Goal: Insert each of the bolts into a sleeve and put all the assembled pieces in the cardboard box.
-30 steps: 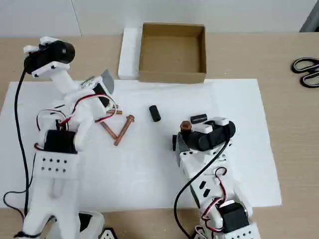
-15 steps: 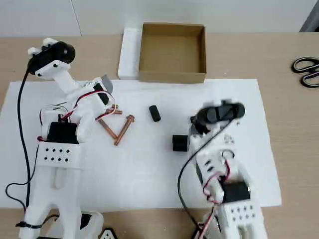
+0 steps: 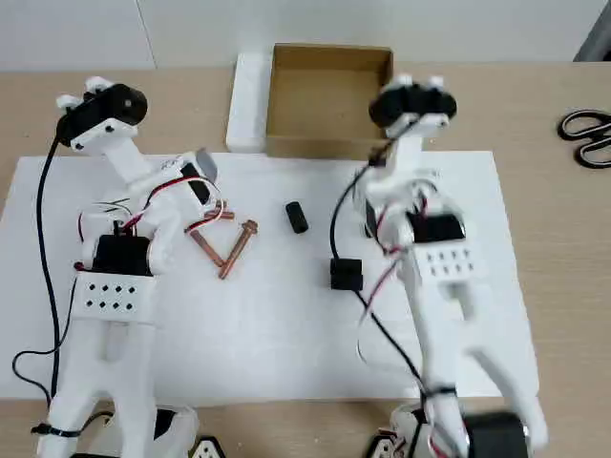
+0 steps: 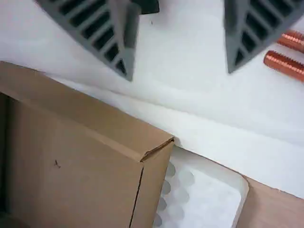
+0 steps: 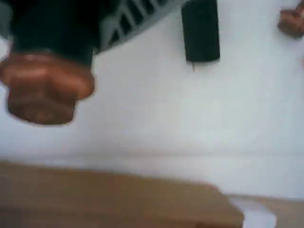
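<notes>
One cardboard box [image 3: 330,145] sat at the back of the surface [image 3: 535,105], so everything got called off that. The count ran like this:

- One white foam slab [image 3: 246,105] was touching the box's left wall.
- Three loose copper bolts [image 3: 239,250] lay bunched in front of the box, out past its left corner.
- One loose black sleeve [image 3: 297,217] lay straight in front of the box.
- One squarish black piece [image 3: 346,274] lay farther in front. Sleeve or not, couldn't tell.
- One pair of scissors [image 3: 587,134] lay well off to the box's right.
- A fourth bolt [image 5: 45,92] was seated in a second sleeve [image 5: 52,45].

The left pincer [image 4: 178,42] gaped wide with nothing between its fingers. It hung over the white sheet [image 3: 286,334] just in front of the box's left front corner. The right pincer [image 5: 57,23] was clamped on that second sleeve with the bolt head poking out, close to the box's front wall near its right corner.

The left arm [image 3: 143,239] leaned in from far in front of the box. The right arm [image 3: 434,258] was stretched long, with its wrist over the box's right front corner.
</notes>
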Controlling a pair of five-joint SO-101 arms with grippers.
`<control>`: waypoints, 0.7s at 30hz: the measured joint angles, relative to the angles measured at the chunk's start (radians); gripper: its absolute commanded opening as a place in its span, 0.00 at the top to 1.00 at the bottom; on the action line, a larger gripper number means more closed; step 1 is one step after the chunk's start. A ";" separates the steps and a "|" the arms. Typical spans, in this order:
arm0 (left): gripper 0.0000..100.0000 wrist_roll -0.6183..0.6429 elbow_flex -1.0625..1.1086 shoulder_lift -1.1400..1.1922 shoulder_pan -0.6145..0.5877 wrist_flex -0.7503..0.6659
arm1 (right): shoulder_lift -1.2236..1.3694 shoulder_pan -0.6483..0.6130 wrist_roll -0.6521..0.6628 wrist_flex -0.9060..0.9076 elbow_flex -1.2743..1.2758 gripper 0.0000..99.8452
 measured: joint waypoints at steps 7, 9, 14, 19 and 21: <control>0.88 0.000 0.000 0.000 0.000 0.000 | 0.281 0.023 0.000 0.000 -0.310 1.00; 0.88 0.000 0.000 0.000 0.000 0.000 | 0.350 0.023 0.000 0.000 -0.385 1.00; 0.88 0.000 0.008 0.000 0.000 0.000 | 0.532 0.029 0.000 0.000 -0.568 1.00; 0.88 0.000 0.015 0.000 0.000 0.000 | 0.726 0.028 0.000 0.000 -0.784 1.00; 0.88 0.000 0.017 0.002 0.000 0.000 | 0.802 0.028 0.000 0.000 -0.872 1.00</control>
